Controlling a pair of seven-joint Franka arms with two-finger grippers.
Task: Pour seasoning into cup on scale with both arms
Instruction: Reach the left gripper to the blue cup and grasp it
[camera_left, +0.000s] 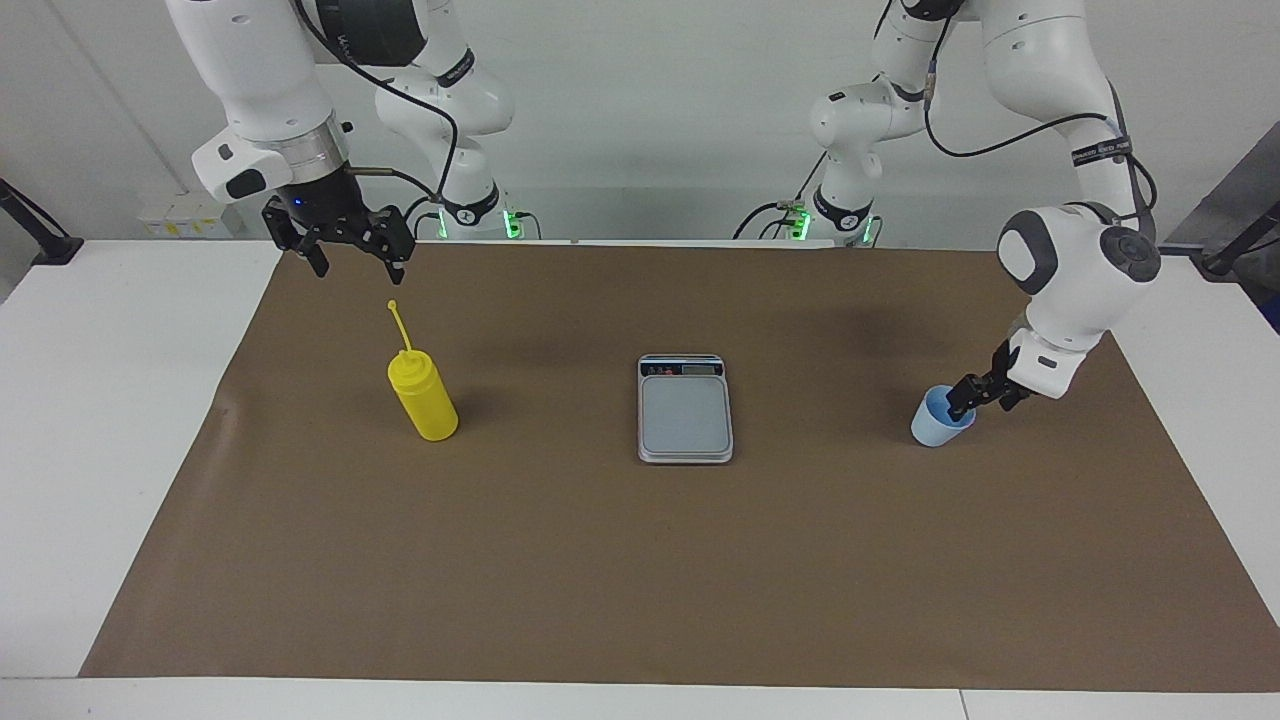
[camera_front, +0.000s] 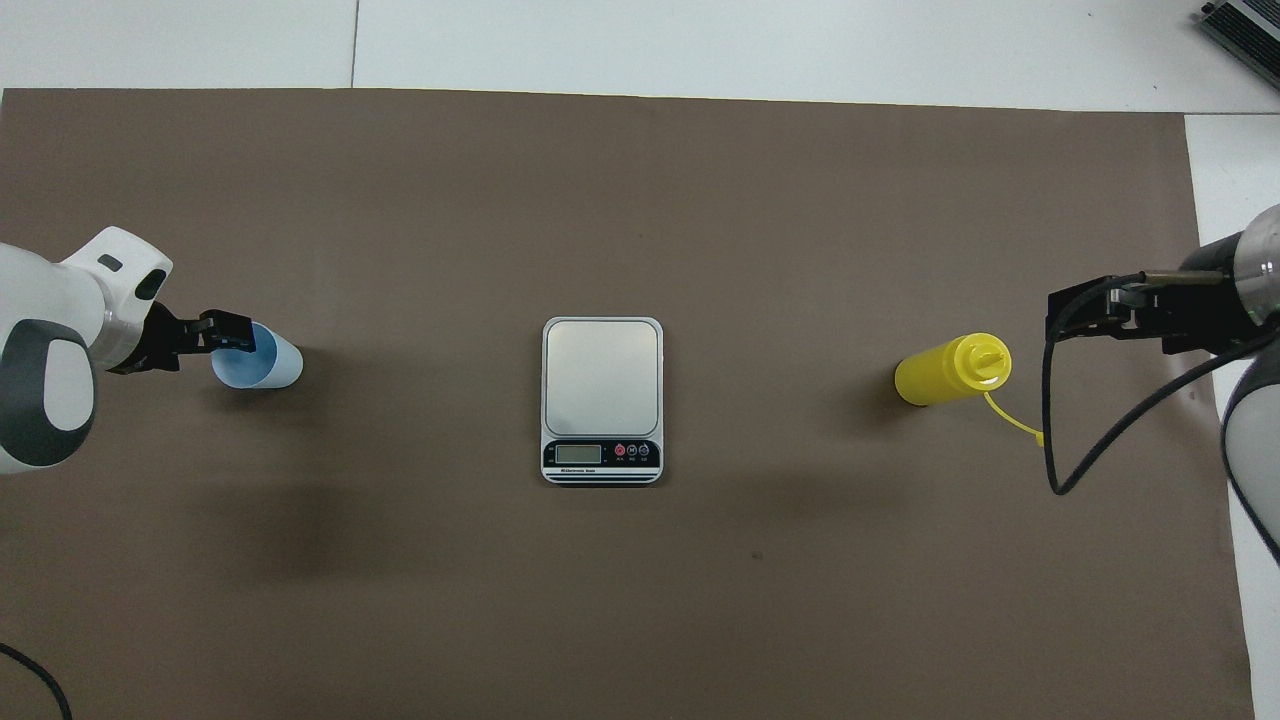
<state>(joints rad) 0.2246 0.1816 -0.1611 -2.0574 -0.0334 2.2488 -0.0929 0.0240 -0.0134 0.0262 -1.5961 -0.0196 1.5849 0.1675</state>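
Robot arms flank a table covered by a brown mat (camera_left: 640, 560). At the mat's centre sits the scale (camera_left: 685, 410), its plate bare. Taking the scale as the clock centre in the facing view, the yellow bottle (camera_left: 424, 398) stands upright at nine o'clock, toward the right arm's end, and the blue cup (camera_left: 940, 418) stands upright at three o'clock, toward the left arm's end. The left gripper (camera_left: 968, 398) is down at the cup's rim, fingers spread wide and not closed on it; whether one finger dips inside the cup cannot be told. The right gripper (camera_left: 355, 255) waits in the air, fingers wide, above the mat's edge near the bottle's cap strap.

The step in hand looks like grasping the cup. To do it well, the fingers should straddle the wall, close gently so the light cup neither tips nor slides, then lift straight up before carrying it to the scale.
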